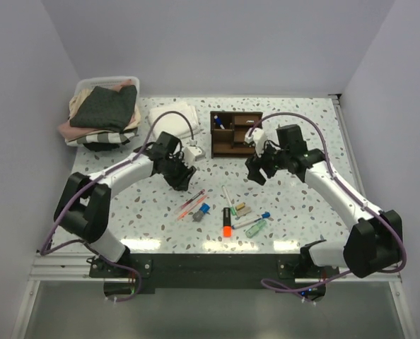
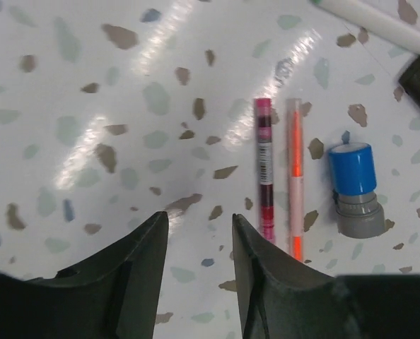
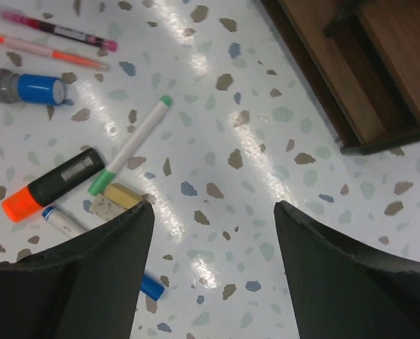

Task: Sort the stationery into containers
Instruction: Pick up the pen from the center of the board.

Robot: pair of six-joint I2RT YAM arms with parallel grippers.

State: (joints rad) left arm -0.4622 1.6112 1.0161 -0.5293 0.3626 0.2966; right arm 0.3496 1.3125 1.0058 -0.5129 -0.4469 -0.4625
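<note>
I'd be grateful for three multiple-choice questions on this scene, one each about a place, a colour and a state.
1. In the top camera's picture, where is the wooden organiser relative to the orange-black highlighter? A) higher in the picture B) lower in the picture C) touching it
2. What colour is the cap of the stubby marker beside the orange pen? A) green B) blue C) yellow
3. How do the right gripper's jaws stand? A) shut on a pen B) open, holding nothing C) shut on the organiser

1 A: it sits above the highlighter, well apart. 2 B: the left wrist view shows a blue cap. 3 B: the right wrist view shows nothing between the jaws.
</note>
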